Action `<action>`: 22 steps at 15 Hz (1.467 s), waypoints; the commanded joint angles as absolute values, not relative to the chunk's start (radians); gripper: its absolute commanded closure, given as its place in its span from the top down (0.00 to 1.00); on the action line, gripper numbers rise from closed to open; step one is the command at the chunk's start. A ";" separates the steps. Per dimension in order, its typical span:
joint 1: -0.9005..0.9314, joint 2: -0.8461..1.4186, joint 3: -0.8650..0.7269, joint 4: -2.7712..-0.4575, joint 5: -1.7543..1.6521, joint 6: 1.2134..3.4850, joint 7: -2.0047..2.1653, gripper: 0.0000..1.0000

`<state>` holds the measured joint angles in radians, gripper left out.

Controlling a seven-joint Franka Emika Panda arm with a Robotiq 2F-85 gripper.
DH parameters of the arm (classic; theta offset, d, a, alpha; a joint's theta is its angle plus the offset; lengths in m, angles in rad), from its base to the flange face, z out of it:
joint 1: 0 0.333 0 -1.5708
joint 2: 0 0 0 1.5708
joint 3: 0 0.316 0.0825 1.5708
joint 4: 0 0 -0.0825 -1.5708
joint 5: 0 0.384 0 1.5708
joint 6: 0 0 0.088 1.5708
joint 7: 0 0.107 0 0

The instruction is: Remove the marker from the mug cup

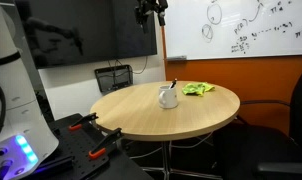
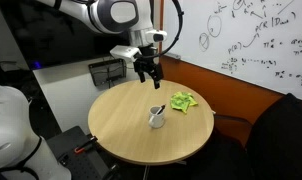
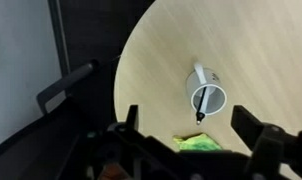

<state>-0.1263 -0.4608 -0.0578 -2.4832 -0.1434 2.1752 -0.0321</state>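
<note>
1. Tool: hangs high over the round wooden desk, well apart from everything on it. In the wrist view its fingers stand spread wide, with nothing between them.
2. Mug: white and upright, near the middle of the desk. In the wrist view it lies ahead of the spread fingers, seen from above with its mouth open to the camera.
3. Marker: dark and slim, it rests tilted inside the mug. Its upper end leans on the rim and rises a little above it, as both exterior views show. The tool is not touching it.
4. Green cloth: crumpled on the desk near the mug, towards the desk edge, and apart from the mug.
5. Arm: white, entering from the top of an exterior view and bending down to the tool.
6. Whiteboard: on the wall behind the desk, covered with handwritten marks too small to read.
</note>
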 commanded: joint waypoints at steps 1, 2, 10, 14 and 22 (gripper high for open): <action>-0.118 -0.461 -0.065 -2.481 -0.147 2.172 -0.029 1.00; -0.118 -0.461 -0.065 -2.481 -0.147 2.172 -0.029 1.00; -0.091 -0.320 -0.005 -2.460 -0.038 2.387 0.220 1.00; -0.108 -0.137 0.073 -2.419 -0.084 2.545 0.519 1.00; -0.026 0.211 -0.014 -2.237 -0.200 2.627 0.655 0.78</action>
<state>-0.0706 0.1336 0.0292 -2.3077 -0.2115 2.6129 0.6569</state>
